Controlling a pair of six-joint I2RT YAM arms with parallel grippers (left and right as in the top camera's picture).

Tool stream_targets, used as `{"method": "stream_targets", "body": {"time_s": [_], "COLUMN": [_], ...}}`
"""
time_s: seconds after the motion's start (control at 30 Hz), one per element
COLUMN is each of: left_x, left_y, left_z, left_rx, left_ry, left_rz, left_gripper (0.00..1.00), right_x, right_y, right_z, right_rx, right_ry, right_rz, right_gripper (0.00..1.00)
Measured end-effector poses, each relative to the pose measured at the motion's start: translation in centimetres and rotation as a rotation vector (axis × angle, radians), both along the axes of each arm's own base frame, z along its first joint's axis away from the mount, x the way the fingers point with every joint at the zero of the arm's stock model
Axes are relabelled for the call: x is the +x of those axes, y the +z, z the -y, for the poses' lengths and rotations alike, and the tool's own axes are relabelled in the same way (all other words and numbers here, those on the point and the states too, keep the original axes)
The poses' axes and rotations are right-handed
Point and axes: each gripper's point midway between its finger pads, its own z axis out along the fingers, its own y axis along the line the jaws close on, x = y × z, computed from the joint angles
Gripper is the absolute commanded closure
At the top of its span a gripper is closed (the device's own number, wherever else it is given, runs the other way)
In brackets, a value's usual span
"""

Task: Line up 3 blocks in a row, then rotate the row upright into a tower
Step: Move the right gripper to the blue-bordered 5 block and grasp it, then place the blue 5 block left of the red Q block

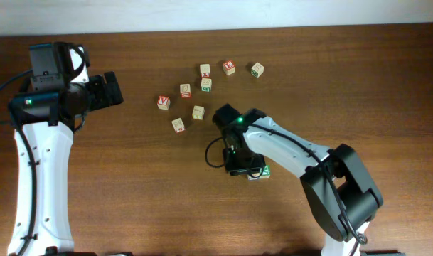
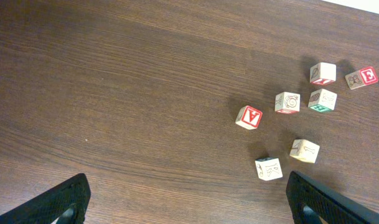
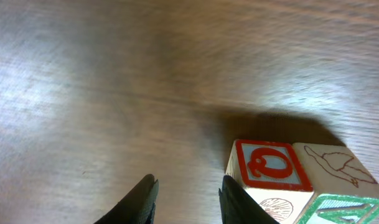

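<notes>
A block with a green face [image 1: 259, 172] lies on the table right beside my right gripper [image 1: 243, 166]. In the right wrist view its green face [image 3: 341, 210] and a bird drawing show at the lower right, touching a cube with a red Q [image 3: 267, 165]. My right gripper [image 3: 188, 190] stands partly open just left of the Q cube, with only bare table between its fingers. A pale block with yellow marks [image 2: 305, 150] and a pale block with dark marks [image 2: 268, 168] lie ahead of my left gripper [image 2: 189, 208], which is wide open and empty [image 1: 109, 90].
Several more cubes lie loosely grouped at the far middle: a red A cube [image 2: 249, 116], a red E cube [image 2: 362, 77], and pale ones [image 2: 287, 102] [image 2: 322, 99] [image 2: 323, 73]. One more cube [image 1: 257, 69] sits at the group's right end.
</notes>
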Motion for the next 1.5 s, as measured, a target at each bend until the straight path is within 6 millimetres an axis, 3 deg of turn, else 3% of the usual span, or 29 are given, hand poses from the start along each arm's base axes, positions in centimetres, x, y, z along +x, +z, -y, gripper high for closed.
{"method": "stream_targets", "body": {"time_s": [0.1, 0.3, 0.47, 0.5, 0.63, 0.67, 0.7, 0.77, 0.87, 0.93, 1.17, 1.37, 1.47, 1.5], "left_x": [0.0, 0.0, 0.0, 0.0, 0.0, 0.0, 0.0, 0.0, 0.0, 0.0, 0.0, 0.0, 0.0, 0.0], "left_y": [0.0, 0.0, 0.0, 0.0, 0.0, 0.0, 0.0, 0.0, 0.0, 0.0, 0.0, 0.0, 0.0, 0.0], "left_z": [0.0, 0.0, 0.0, 0.0, 0.0, 0.0, 0.0, 0.0, 0.0, 0.0, 0.0, 0.0, 0.0, 0.0], "left_rx": [0.0, 0.0, 0.0, 0.0, 0.0, 0.0, 0.0, 0.0, 0.0, 0.0, 0.0, 0.0, 0.0, 0.0], "left_ry": [0.0, 0.0, 0.0, 0.0, 0.0, 0.0, 0.0, 0.0, 0.0, 0.0, 0.0, 0.0, 0.0, 0.0], "left_rz": [0.0, 0.0, 0.0, 0.0, 0.0, 0.0, 0.0, 0.0, 0.0, 0.0, 0.0, 0.0, 0.0, 0.0], "left_gripper": [0.01, 0.01, 0.01, 0.01, 0.01, 0.01, 0.01, 0.01, 0.01, 0.01, 0.01, 0.01, 0.01, 0.01], "right_x": [0.8, 1.2, 8.4, 10.6, 16.6, 17.8, 18.7, 20.0, 20.2, 19.8, 19.2, 19.3, 19.6, 19.9], "right_y": [0.0, 0.4, 7.2, 9.7, 17.4, 18.5, 18.6, 15.5, 7.6, 5.2, 1.6, -0.6, -0.7, -0.6], "right_z": [1.2, 1.2, -3.5, -4.8, -7.5, -8.2, -8.6, -9.3, -10.0, -10.4, -11.5, -11.7, -11.5, -11.5], "right_rx": [-0.004, 0.004, 0.167, 0.214, 0.312, 0.338, 0.349, 0.333, 0.271, 0.251, 0.23, 0.195, 0.179, 0.176], "right_ry": [-0.043, -0.037, 0.015, 0.028, 0.039, 0.03, 0.018, -0.022, -0.095, -0.127, -0.163, -0.155, -0.139, -0.117], "right_rz": [-0.001, 0.0, 0.239, 0.331, 0.6, 0.652, 0.675, 0.645, 0.516, 0.472, 0.426, 0.429, 0.449, 0.468], "right_gripper": [0.65, 0.41, 0.32, 0.32, 0.3, 0.22, 0.21, 0.21, 0.22, 0.25, 0.3, 0.61, 0.63, 0.68]}}
